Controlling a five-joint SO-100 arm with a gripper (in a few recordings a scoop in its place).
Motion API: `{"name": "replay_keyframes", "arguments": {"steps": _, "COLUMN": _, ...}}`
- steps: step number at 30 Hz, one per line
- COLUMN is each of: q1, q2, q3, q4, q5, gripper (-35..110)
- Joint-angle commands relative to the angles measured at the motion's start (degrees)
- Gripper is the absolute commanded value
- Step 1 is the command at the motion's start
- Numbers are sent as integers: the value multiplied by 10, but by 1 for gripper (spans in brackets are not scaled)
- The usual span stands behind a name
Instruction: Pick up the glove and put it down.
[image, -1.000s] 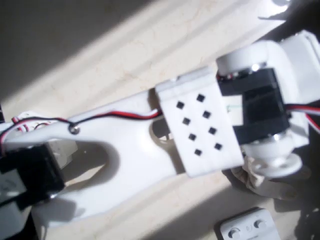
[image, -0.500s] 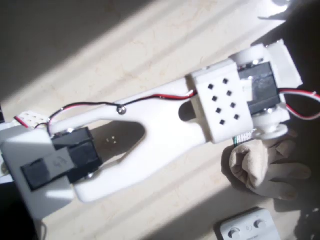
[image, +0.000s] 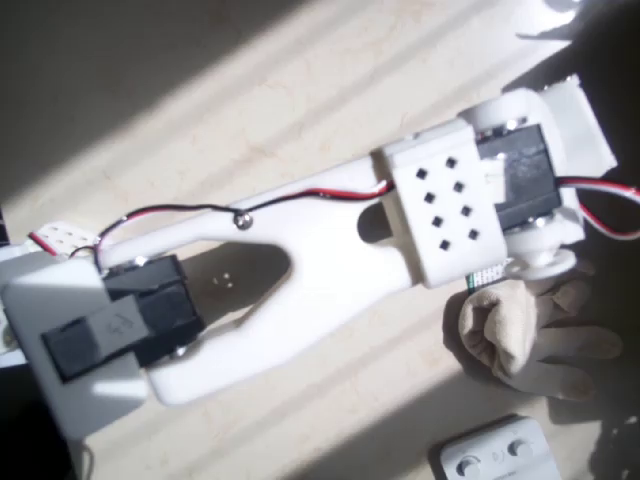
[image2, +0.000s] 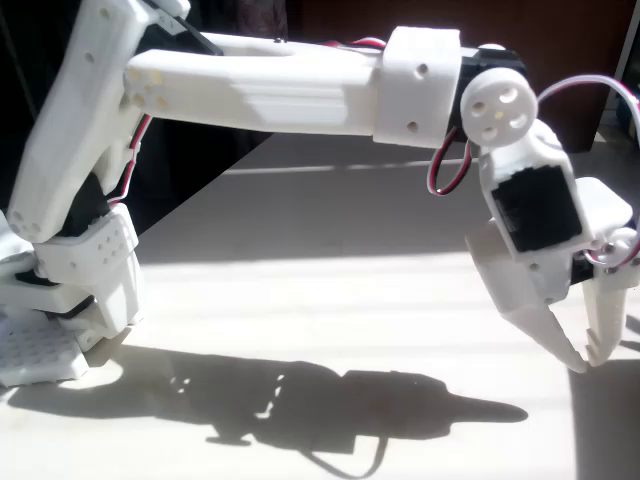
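Since a second ago the arm has swung mostly clear of the glove (image: 525, 335) in the overhead view: then the wrist block covered most of it, now most of the glove shows. Over the last half second almost nothing shifts; the wrist sits a touch further toward the top right corner.

Glove lies flat on the table (image: 300, 120), in the lower right of the overhead view, just below the wrist. Bunched cuff toward the left, stubby fingers pointing right into shadow. White box with round buttons (image: 495, 455) sits near it, at the bottom edge, apart from it.

Gripper (image2: 587, 357) in the fixed view points down, tips close above the table or just touching; contact cannot be told. Fingertips stand nearly together with only a narrow gap higher up. Nothing sits between them, so it reads as empty and closed or almost so. The glove falls outside this view's frame.

Progress, as a judgement: the glove rests on the table and the pincer holds nothing. Whether this is after the put-down or before a pick-up cannot be settled from the lie of things alone. The earlier picture, with the wrist low over the glove, leans toward a release already made. If so, little is left beyond retreating the arm.
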Motion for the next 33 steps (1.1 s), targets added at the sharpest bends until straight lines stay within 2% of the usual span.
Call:
{"name": "replay_keyframes", "arguments": {"steps": 1, "q1": -3, "q2": 11, "q3": -4, "q4": 0, "q5": 3, "gripper": 1}}
{"name": "replay_keyframes", "arguments": {"steps": 8, "q1": -3, "q2": 33, "q3": -2, "q4": 0, "q5": 3, "gripper": 1}}
{"name": "replay_keyframes", "arguments": {"steps": 15, "q1": -3, "q2": 172, "q3": 47, "q4": -7, "q5": 4, "gripper": 1}}
{"name": "replay_keyframes", "arguments": {"steps": 33, "q1": -2, "q2": 712, "q3": 593, "q4": -8, "q5": 4, "gripper": 1}}
